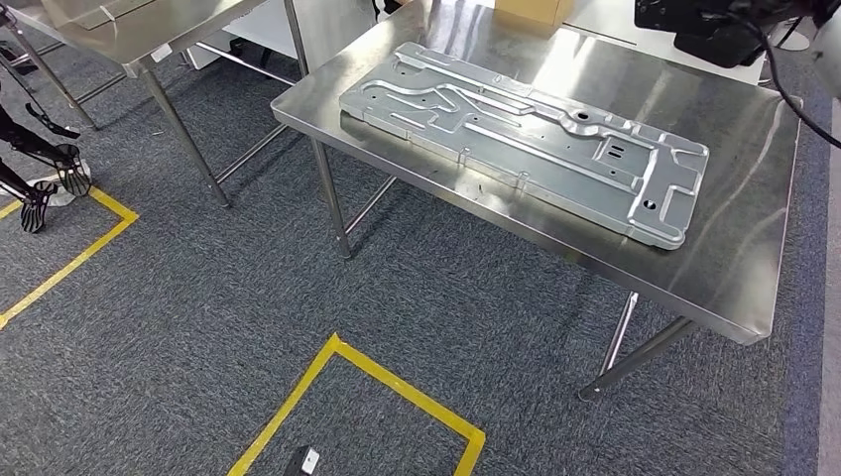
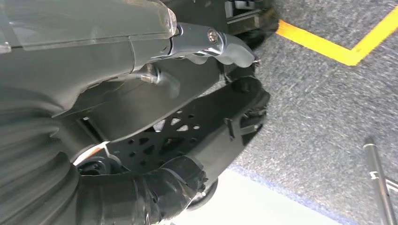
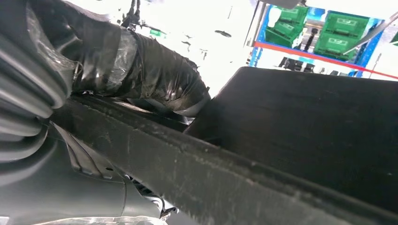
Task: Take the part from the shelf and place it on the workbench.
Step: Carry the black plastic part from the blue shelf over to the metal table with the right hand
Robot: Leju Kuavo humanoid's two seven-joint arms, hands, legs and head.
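A black part hangs at the far right, above the back of the steel workbench, with a dark cable trailing from it. Close up, it is a thick-rimmed black piece. My right hand grips that rim, a black-taped finger lying over the edge. My left hand hangs low over the carpet, its grey thumb apart from the dark taped finger, and a black piece with cut-out holes is between them.
A large stamped metal plate covers much of the workbench, and a cardboard box stands at its back. A second steel table is at the left. Yellow tape marks the carpet. Green bins sit on a blue shelf.
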